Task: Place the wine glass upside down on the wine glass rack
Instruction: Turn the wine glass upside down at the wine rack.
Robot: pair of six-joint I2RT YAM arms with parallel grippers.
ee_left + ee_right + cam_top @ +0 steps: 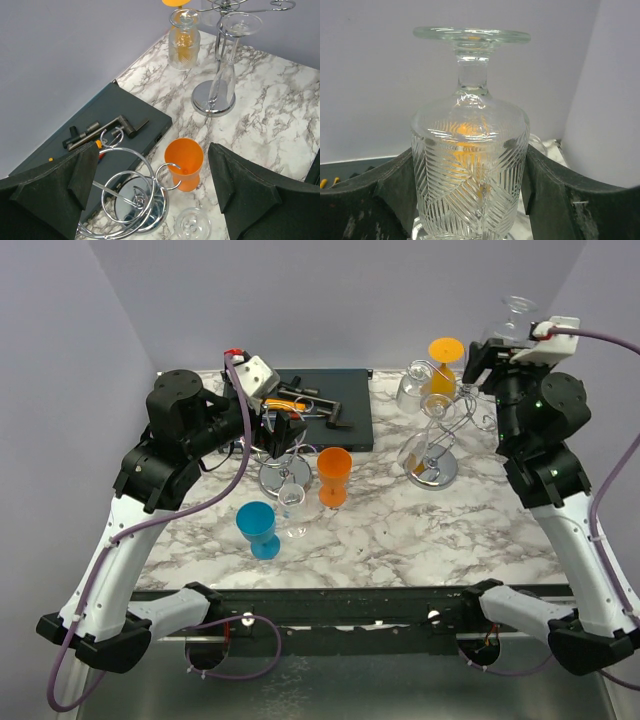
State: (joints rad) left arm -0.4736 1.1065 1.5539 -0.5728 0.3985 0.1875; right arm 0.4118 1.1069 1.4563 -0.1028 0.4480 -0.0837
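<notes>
One wine glass point(470, 150), foot up, clamped in the right hand point(470, 192); rack point(434, 472) stands left and nearer; left hand point(152, 170) open, empty.

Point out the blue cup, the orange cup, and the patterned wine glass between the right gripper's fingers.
blue cup point(256, 520), top external view, on its bowl.
orange cup point(190, 175), left wrist view, on its front wall.
patterned wine glass point(470, 170), right wrist view, on its bowl.
</notes>
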